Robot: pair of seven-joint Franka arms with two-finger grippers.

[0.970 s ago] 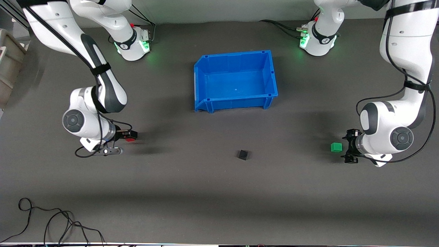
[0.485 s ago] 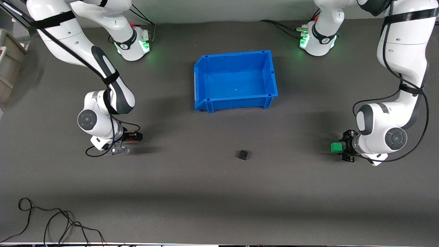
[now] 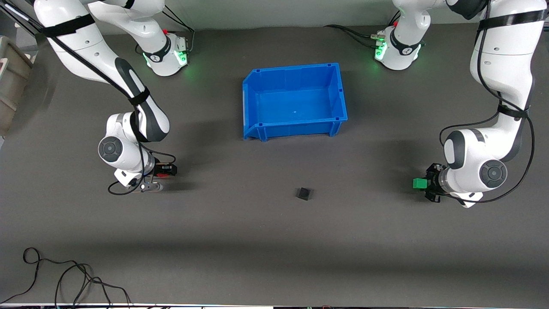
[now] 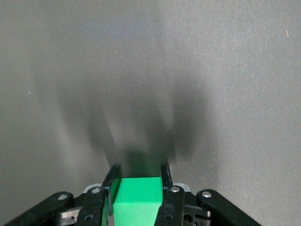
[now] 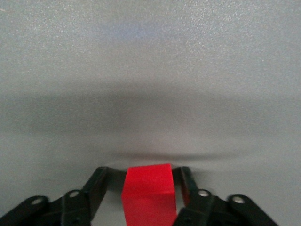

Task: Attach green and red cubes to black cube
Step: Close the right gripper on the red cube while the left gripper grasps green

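The green cube (image 3: 418, 183) rests on the table toward the left arm's end, and my left gripper (image 3: 423, 184) is shut on it. In the left wrist view both fingers press the sides of the green cube (image 4: 136, 197). The red cube (image 5: 148, 193) sits between the fingers of my right gripper (image 5: 142, 170), with a gap at one finger, so it is open around the cube. Only a sliver of the red cube (image 3: 163, 175) shows in the front view, under the right gripper (image 3: 168, 170). The black cube (image 3: 304, 193) lies alone between both arms, nearer the front camera than the blue bin.
A blue bin (image 3: 296, 125) stands mid-table, close to the robots' bases. Black cables (image 3: 64, 279) coil at the table's front edge toward the right arm's end. A grey box (image 3: 10, 81) sits off that same end.
The left gripper slid onto the green cube and closed on it. The right arm moved toward the table's middle, and its fingers narrowed around the red cube.
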